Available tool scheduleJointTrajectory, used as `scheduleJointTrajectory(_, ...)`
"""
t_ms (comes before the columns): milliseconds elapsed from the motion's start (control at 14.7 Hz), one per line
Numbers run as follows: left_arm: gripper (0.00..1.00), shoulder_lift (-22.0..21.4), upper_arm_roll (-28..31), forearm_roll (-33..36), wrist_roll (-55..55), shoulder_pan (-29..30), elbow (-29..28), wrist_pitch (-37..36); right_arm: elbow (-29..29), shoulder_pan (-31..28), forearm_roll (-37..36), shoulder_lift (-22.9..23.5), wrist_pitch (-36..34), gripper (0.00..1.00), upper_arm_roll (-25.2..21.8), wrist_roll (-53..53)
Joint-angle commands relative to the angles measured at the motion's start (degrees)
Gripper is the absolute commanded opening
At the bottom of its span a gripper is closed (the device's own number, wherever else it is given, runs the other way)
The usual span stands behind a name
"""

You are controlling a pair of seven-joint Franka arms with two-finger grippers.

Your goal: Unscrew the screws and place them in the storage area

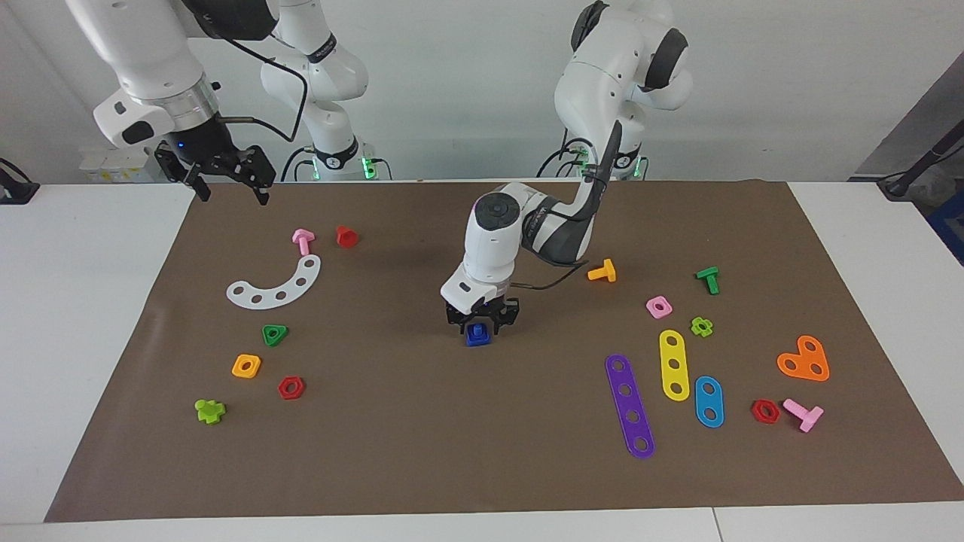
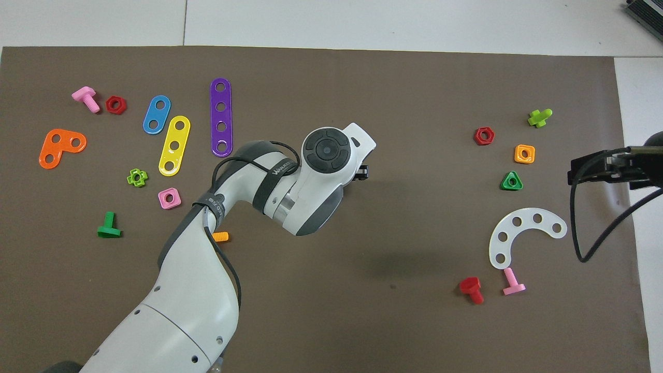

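The screws (image 1: pixel 477 336), a royal-blue bolt standing in its square nut, sit on the brown mat (image 1: pixel 422 452) near the table's middle. My left gripper (image 1: pixel 480 322) points straight down onto them and straddles the bolt's upper part. In the overhead view the left wrist (image 2: pixel 325 150) hides the blue piece. My right gripper (image 1: pixel 232 194) hangs open and empty, raised over the middle of the mat's edge at the right arm's end, and waits; its body (image 2: pixel 595 168) shows in the overhead view. No storage area can be made out in either view.
Toward the right arm's end lie a white curved strip (image 1: pixel 277 286), a green triangular nut (image 1: pixel 275 334), an orange nut (image 1: pixel 246 366) and a red nut (image 1: pixel 291 388). Toward the left arm's end lie purple (image 1: pixel 629 405), yellow (image 1: pixel 674 364) and light-blue (image 1: pixel 709 401) strips and an orange bolt (image 1: pixel 602 271).
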Motion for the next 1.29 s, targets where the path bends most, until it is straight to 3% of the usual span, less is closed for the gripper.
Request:
scheduleJointTrajectory(0,0.69,-0.1,1.0,1.6,-0.8,-1.1,-0.7,1.5,-0.9,-0.7,0.8,-0.4,0.8,1.0,0.3,0.5)
scheduleJointTrajectory(340,0.61,0.0,1.0,1.5,-0.8,-1.1,-0.7,1.4,-1.4,-0.7,0.8,-0.7,0.8,1.0,0.3,0.5)
scheduleJointTrajectory(815,0.39,0.0,0.9,0.9,-0.8,-1.1,-0.3,1.0,-1.8,-0.7,0.8,-0.7,0.8,1.0,0.3,0.3)
scheduleJointTrajectory(1223,0.36,1.1,0.9,0.1,-1.1,-1.1,4.0,-4.5,-2.1,-0.8,0.8,-0.9,0.8,1.0,0.3,0.3)
